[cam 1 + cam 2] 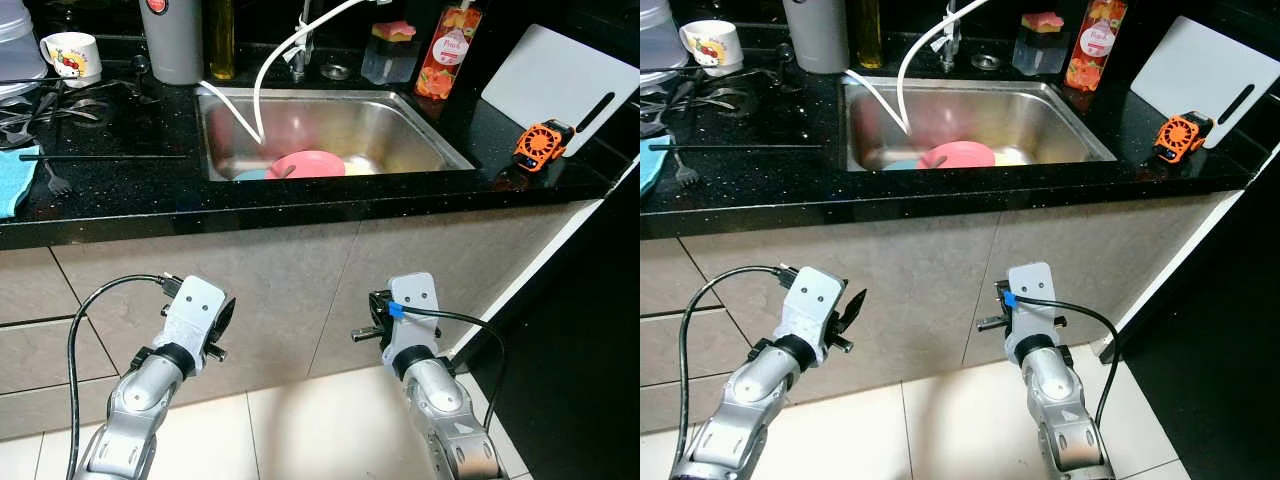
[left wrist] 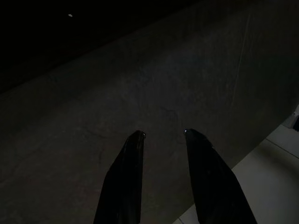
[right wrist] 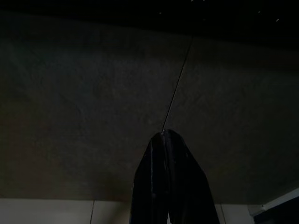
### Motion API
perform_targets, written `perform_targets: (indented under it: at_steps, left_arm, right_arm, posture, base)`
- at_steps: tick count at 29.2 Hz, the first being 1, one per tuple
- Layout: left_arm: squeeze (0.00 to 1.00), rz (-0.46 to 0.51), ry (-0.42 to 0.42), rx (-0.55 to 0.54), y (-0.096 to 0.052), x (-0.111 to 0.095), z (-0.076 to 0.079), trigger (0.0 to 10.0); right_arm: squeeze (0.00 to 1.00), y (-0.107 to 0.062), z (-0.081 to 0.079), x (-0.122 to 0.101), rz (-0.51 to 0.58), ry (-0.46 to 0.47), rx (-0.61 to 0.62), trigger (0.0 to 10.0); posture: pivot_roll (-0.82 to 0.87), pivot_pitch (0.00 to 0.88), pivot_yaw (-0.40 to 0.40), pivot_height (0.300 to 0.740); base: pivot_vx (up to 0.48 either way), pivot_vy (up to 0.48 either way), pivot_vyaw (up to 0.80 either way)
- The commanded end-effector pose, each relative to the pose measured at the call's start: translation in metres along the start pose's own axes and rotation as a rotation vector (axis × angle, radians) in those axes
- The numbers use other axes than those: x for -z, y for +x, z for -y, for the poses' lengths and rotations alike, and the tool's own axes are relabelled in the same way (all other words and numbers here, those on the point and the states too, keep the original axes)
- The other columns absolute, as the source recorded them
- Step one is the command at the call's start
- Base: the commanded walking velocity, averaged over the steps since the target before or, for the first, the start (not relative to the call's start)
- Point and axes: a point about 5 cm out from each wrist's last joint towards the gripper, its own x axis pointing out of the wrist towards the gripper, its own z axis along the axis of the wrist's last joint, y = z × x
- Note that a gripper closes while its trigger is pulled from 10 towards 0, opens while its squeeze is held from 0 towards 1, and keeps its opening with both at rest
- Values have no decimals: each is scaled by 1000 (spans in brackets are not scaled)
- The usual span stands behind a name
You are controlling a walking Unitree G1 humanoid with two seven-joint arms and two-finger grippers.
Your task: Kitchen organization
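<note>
Upper left of the frame, a white mug (image 1: 70, 55) with a red cartoon print sits on the black speckled tabletop (image 1: 110, 190), dark utensils (image 1: 45, 110) spread just below it and a blue cloth (image 1: 12, 180) hanging at the far left edge. Along the back, a grey canister (image 1: 172, 40) and a tall bottle of yellow oil (image 1: 222, 38) stand beside the steel sink (image 1: 420, 125). In the sink, a pink plate (image 1: 308, 164) lies near the front wall, and a white hose (image 1: 262, 85) loops down from the tap (image 1: 300, 50) into the basin. Behind the sink's right corner sit a clear holder with a pink and yellow sponge (image 1: 392, 32) and a red bottle (image 1: 448, 50) whose label seems to read "Peach"; the rest is too small to read. At the upper right, a white cutting board (image 1: 555, 85) leans against the wall, with a small orange fan-like gadget (image 1: 540, 143) near the tabletop's front edge.

Down low, both arms hang before the grey cabinet fronts (image 1: 290, 290), above pale floor tiles (image 1: 320, 430). The left hand (image 2: 163, 135) has its fingers spread, holding nothing. The right hand (image 3: 164, 135) has its fingers pressed together, pointing at the seam between two cabinet panels. Open floor lies between the arms; a dark area borders the right.
</note>
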Motion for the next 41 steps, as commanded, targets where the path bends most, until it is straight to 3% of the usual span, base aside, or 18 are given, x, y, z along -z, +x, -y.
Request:
perform_targets:
  at_steps: [1, 41]
  left_arm:
    - [0, 1, -14, -5, 2, 1, 1, 10000]
    - [0, 6, -10, -31, 3, -1, -3, 10000]
  right_arm:
    - [0, -1, 3, 6, -21, -6, 5, 10000]
    - [0, -1, 4, 5, -21, 2, 13, 10000]
  posture:
    - [166, 24, -103, 740]
    - [162, 40, -102, 740]
  base:
    - [0, 0, 0]
    - [0, 0, 0]
